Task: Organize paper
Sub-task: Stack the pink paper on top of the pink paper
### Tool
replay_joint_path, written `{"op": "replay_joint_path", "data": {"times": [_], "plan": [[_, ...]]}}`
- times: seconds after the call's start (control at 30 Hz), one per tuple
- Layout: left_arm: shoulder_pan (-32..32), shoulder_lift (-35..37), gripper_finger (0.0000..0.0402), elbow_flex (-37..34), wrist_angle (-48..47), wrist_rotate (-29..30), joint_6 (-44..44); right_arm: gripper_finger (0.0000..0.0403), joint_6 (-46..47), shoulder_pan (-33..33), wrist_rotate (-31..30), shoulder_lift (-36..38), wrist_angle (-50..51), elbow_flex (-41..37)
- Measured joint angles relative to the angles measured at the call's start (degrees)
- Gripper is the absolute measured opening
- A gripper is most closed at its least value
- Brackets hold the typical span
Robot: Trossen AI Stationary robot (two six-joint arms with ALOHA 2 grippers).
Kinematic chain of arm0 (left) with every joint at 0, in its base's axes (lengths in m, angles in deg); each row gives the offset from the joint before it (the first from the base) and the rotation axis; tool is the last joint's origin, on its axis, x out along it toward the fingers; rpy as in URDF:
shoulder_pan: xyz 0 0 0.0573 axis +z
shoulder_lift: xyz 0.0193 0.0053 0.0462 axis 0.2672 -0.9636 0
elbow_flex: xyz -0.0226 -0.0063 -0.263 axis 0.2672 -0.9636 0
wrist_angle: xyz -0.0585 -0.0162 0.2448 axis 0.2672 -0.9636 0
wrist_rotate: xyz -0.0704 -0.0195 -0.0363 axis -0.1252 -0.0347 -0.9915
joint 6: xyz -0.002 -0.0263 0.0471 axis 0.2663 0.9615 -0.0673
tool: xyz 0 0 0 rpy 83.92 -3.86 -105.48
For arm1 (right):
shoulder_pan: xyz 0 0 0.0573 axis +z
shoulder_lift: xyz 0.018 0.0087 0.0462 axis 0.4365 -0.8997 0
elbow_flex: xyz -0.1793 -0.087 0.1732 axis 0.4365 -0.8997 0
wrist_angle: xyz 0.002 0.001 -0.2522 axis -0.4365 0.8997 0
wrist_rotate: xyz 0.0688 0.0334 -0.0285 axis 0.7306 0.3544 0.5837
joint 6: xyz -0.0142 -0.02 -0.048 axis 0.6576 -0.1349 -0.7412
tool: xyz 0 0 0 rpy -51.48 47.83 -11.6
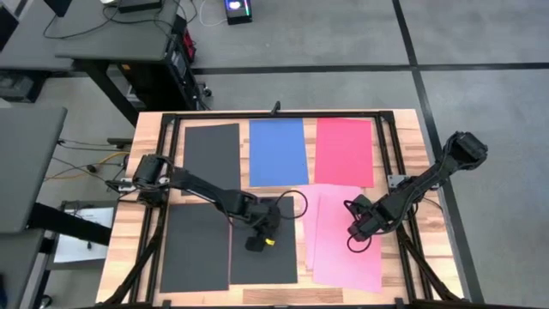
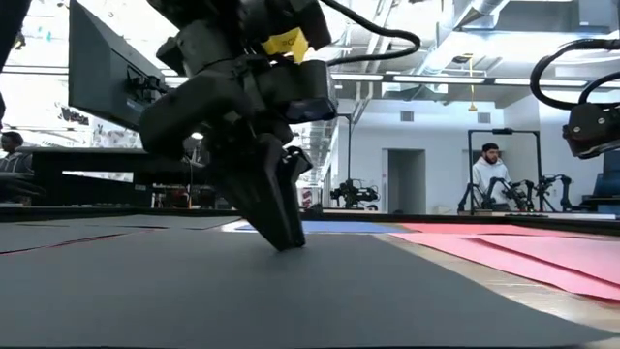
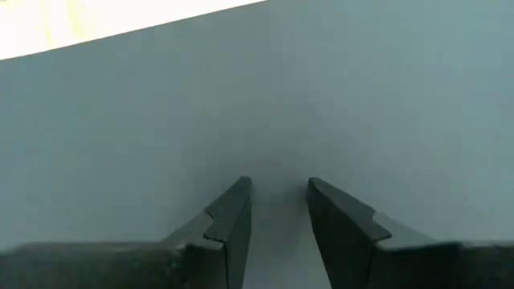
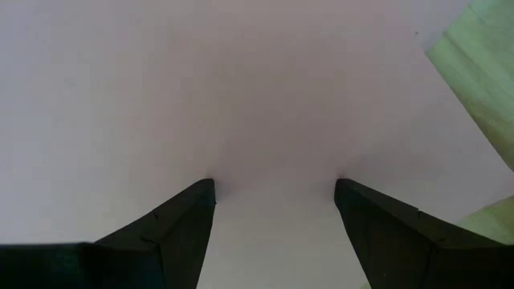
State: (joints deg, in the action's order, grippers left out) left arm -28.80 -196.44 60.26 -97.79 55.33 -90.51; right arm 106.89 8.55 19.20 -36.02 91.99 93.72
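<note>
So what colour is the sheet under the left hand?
Dark grey sheet beneath the left hand; high view.

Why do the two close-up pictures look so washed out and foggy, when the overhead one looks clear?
In the left wrist view the left gripper is pressed close to a dark sheet, which blurs to flat grey-blue. The right wrist view shows the right gripper close over pink paper, featureless. The low view has glaring ceiling lights behind.
</note>
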Motion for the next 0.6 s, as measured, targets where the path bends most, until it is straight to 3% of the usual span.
{"op": "replay_joint_path", "data": {"times": [0.3,0.6], "plan": [[0.5,5.2,0.0109,1.6,5.8,5.2,-5.5,0.0253,0.0,0.0,-1.0,-0.2,1.8,2.2],[5.2,2.1,0.0109,8.9,10.0,4.8,-15.7,0.0253,-1.5,0.0,-5.6,-0.1,7.8,10.2]]}}
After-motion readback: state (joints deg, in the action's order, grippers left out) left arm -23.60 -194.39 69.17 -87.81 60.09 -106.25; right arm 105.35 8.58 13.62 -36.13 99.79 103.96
